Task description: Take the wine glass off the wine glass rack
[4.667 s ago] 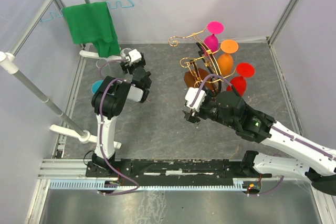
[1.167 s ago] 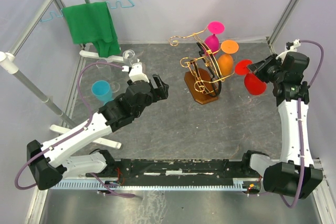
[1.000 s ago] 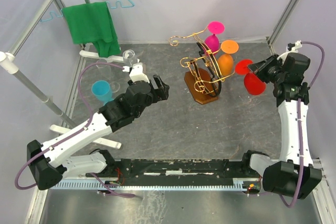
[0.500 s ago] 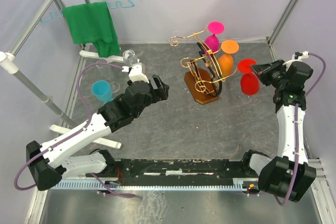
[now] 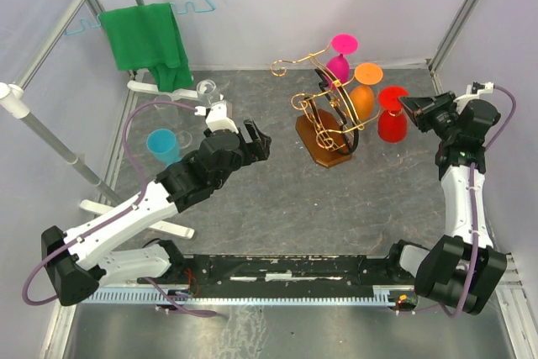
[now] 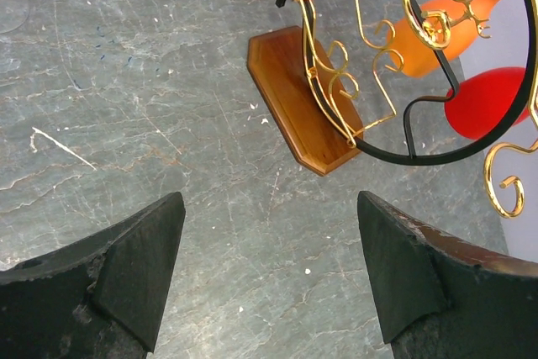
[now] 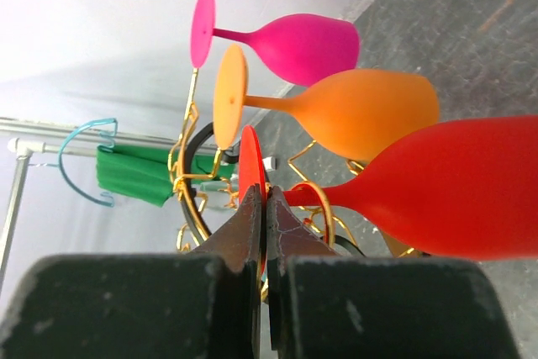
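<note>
Just right of the gold-wire wine glass rack [image 5: 324, 128]: an opaque red wine glass [image 5: 391, 125], beside the orange glass [image 5: 361, 100].
Right hand [image 7: 266, 199] pinches its foot; left hand [image 6: 269, 208] gapes wide above the bench [image 5: 277, 199].

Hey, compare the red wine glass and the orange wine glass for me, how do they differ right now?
The red wine glass has its foot pinched in the right end effector; the orange wine glass is untouched. The red one sits farthest out from the centre of the wine glass rack; the orange one sits between it and the pink glass. Both point their feet the same way and share the same shape.
</note>
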Robot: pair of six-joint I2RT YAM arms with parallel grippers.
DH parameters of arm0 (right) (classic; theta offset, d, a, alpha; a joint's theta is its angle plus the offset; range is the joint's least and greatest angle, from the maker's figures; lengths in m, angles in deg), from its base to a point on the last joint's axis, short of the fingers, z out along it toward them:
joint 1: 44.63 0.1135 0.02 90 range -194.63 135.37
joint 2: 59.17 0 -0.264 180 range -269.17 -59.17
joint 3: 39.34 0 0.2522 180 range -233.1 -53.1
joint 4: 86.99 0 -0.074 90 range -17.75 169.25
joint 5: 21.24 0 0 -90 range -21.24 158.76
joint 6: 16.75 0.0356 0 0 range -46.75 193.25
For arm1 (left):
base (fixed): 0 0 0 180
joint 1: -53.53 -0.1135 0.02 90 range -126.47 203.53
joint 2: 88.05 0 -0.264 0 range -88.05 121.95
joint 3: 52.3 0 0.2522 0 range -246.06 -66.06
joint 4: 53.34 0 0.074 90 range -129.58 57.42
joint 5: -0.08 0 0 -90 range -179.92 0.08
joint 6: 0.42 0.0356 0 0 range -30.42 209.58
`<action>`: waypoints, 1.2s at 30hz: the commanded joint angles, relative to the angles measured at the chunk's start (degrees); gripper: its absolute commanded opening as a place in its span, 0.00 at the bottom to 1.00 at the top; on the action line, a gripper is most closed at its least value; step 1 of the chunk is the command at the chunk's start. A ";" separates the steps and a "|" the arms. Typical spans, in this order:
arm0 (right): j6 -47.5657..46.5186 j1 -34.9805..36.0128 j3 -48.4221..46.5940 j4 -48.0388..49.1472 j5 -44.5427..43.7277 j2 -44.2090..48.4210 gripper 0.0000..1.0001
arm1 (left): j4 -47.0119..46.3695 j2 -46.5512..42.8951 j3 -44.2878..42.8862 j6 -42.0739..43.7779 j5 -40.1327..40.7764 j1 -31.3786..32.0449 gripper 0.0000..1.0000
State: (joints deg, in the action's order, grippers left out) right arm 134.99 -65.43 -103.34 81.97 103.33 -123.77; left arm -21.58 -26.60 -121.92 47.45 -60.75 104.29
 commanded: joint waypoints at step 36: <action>-22.77 3.82 -19.92 -47.40 7.11 20.59 0.01 | 5.25 -4.31 -5.80 2.75 2.11 0.05 0.94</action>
State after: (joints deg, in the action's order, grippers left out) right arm 123.56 -63.33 -111.34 47.70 113.49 -104.97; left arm -17.73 -29.07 -122.68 47.89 -61.49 104.29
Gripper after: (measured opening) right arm 0.018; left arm 0.936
